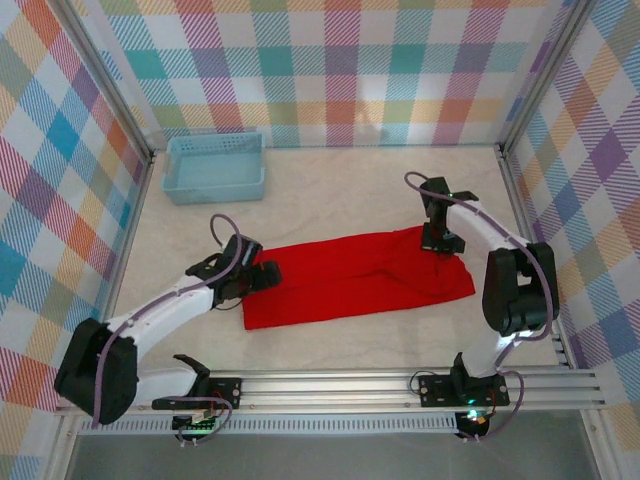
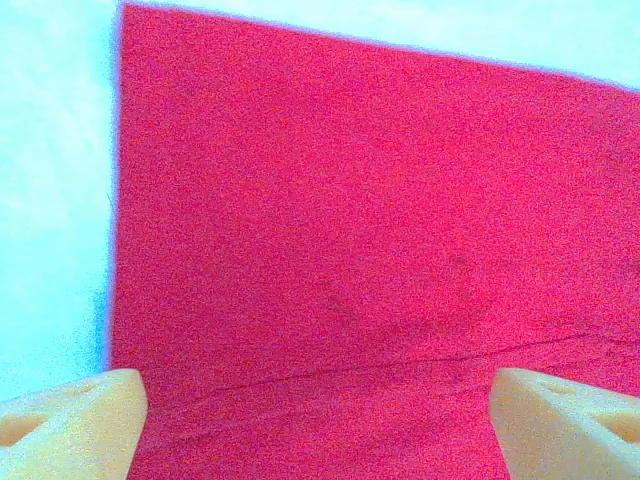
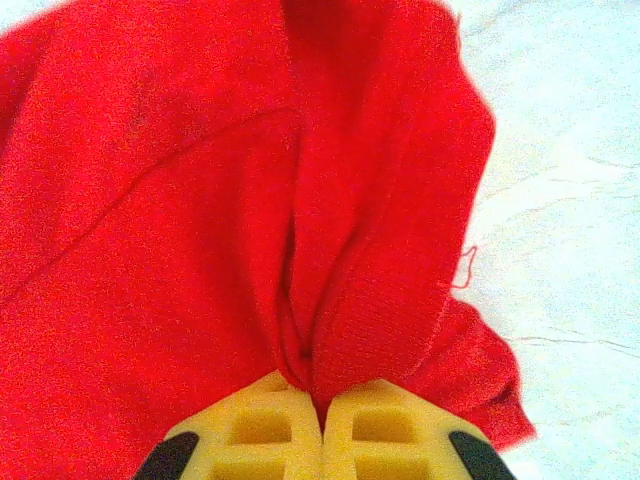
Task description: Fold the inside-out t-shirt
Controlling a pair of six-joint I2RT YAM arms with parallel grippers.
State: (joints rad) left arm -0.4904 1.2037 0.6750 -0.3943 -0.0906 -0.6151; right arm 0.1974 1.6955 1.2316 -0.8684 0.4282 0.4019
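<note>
One t-shirt point(image 1: 355, 278), lengthwise left-right

One red t-shirt point(image 1: 360, 282), laid in a long band across pale worktop point(image 1: 330, 200); left gripper point(image 1: 268, 273) at its left end, right gripper point(image 1: 441, 241) at its far right corner; light-blue basket point(image 1: 215, 168) far left, apart.
</note>
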